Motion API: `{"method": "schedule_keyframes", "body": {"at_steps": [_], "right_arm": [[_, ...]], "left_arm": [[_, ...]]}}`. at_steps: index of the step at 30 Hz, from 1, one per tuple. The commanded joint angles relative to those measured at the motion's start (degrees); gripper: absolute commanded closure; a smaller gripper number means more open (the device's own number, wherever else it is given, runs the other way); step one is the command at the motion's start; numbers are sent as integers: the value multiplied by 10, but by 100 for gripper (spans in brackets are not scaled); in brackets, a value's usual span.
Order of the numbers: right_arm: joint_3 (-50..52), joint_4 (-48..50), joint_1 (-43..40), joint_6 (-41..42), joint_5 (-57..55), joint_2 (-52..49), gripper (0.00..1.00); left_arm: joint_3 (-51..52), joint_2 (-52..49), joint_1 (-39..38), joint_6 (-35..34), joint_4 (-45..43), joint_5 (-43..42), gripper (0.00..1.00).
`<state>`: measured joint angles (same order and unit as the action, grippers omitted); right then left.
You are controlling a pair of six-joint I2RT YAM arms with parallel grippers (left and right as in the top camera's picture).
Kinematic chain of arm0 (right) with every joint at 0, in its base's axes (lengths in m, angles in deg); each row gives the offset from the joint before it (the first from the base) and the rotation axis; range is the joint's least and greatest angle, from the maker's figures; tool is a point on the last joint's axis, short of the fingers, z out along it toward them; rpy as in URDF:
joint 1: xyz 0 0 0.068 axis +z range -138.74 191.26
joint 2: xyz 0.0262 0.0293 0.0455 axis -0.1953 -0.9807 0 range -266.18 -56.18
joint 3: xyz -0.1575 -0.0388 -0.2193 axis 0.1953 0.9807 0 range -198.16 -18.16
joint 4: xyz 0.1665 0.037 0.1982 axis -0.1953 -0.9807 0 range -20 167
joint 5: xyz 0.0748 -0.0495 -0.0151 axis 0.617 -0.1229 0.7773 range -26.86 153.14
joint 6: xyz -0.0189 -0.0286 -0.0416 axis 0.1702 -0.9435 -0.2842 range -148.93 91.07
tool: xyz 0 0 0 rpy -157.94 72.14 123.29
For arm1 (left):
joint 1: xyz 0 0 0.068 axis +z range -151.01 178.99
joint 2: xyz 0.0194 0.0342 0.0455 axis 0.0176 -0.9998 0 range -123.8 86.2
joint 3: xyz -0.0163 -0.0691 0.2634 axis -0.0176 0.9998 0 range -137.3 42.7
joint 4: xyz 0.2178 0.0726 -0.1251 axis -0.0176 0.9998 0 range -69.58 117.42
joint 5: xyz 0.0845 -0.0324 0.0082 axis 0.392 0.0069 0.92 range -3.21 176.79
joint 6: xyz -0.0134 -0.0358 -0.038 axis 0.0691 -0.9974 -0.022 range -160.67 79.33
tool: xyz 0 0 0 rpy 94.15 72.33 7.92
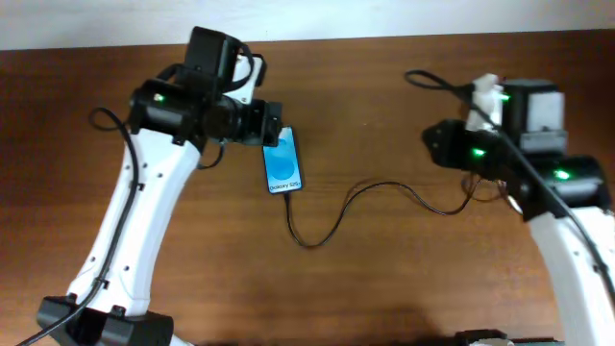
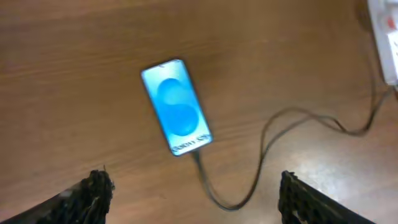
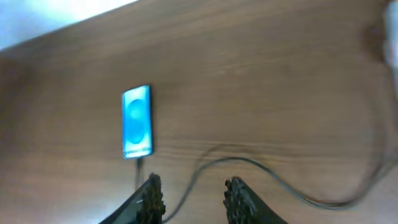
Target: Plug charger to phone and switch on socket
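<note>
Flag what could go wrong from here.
1. The charger lies slack between the phone and the right arm; a move there may snag it and tug it from the phone.
2. The socket shows only partly in each view, so a switch press would be hard to confirm.
3. Left jaws hang open over the phone; descending may nudge it.

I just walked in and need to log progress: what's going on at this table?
Two robot arms are charging a phone. It lies face up on the table with its screen lit, and the charger appears to be plugged into its bottom edge. The left gripper hovers open above it. The right gripper is open too and holds nothing. Whether the socket is switched on cannot be seen.
</note>
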<state>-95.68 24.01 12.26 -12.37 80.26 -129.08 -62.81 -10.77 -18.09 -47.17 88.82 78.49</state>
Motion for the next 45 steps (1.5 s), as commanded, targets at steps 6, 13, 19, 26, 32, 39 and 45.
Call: {"method": "schedule_keyframes", "body": {"at_steps": [6, 13, 19, 26, 32, 39, 45], "right_arm": [[-7, -26, -264, 2, -11, -70, 60], [-7, 111, -366, 2, -11, -221, 48], [-7, 254, -377, -31, 31, -283, 30], [-7, 344, -350, -82, 32, -417, 28], [-7, 353, -330, -84, -5, -462, 27], [-7, 390, -305, -102, -5, -503, 27], [-7, 400, -302, -102, -13, -503, 26]], "left_arm": [[-2, 5, 61, 5, -4, 33, 1], [-2, 4, 61, 5, -3, 47, 1], [-2, 4, 61, 5, -3, 47, 0], [-2, 4, 61, 5, -3, 47, 1], [-2, 4, 61, 5, -3, 47, 1], [-2, 4, 61, 5, -3, 47, 0], [-2, 4, 61, 5, -3, 47, 0]]}}
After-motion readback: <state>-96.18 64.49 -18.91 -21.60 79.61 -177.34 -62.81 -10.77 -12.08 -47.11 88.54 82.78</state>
